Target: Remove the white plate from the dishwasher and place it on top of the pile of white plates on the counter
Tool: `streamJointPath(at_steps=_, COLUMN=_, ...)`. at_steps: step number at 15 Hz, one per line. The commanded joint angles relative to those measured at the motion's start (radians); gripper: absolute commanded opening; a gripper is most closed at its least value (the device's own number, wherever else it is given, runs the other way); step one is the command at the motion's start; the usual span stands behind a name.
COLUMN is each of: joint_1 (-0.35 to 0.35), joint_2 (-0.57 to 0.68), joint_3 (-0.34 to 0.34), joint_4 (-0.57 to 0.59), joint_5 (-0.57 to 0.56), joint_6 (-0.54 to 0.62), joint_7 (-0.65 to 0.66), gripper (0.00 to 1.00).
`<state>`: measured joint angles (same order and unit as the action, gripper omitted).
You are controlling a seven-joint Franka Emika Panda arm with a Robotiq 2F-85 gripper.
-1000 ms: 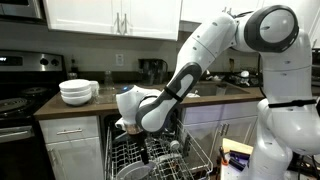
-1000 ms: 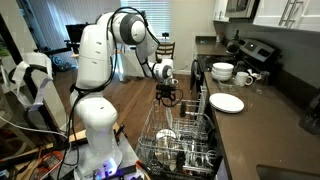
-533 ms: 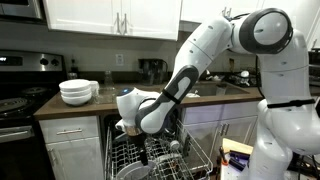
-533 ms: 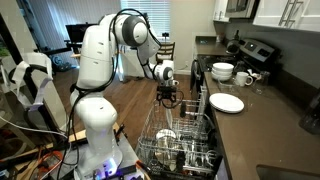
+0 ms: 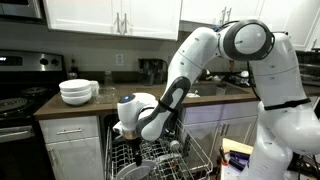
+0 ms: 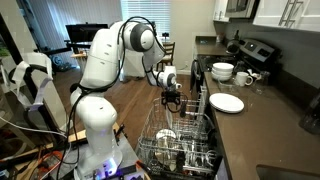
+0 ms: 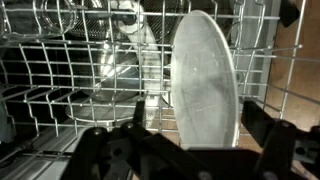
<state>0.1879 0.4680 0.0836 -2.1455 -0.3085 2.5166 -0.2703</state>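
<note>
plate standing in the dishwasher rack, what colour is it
Plain white; the white plate shows best in the wrist view.

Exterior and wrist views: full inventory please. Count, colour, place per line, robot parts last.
white plate: one, white, upright on edge in the rack
dishwasher rack: one, light-grey wire, pulled out below the counter
pile of white plates: one low stack, white, on the counter
bowls: one stack, white, on the counter near the stove
counter: one, dark brown, over white cabinet fronts
stove: one, black, at the counter's end
upper cabinets: several doors, white, above the counter
robot arm: one, white, reaching down into the rack
end effector: one, dark, open, at the plate
</note>
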Motion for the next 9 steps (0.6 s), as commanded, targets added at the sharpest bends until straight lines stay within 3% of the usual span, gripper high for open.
streamJointPath(at_steps=1, joint_1=0.001, joint_2=0.055, joint_3=-0.008, joint_4=0.052, joint_5=-0.044, joint_6=0.046, joint_7=0.018, gripper=0.67)
streamJointPath(at_steps=8, joint_1=-0.038, joint_2=0.079, joint_3=0.026, joint_4=0.075, joint_5=0.01, joint_6=0.101, joint_7=-0.02, gripper=0.2)
streamJointPath(at_steps=9, joint_1=-0.043, joint_2=0.078, joint_3=0.03, joint_4=0.073, joint_5=0.014, joint_6=0.108, joint_7=-0.022, gripper=0.22)
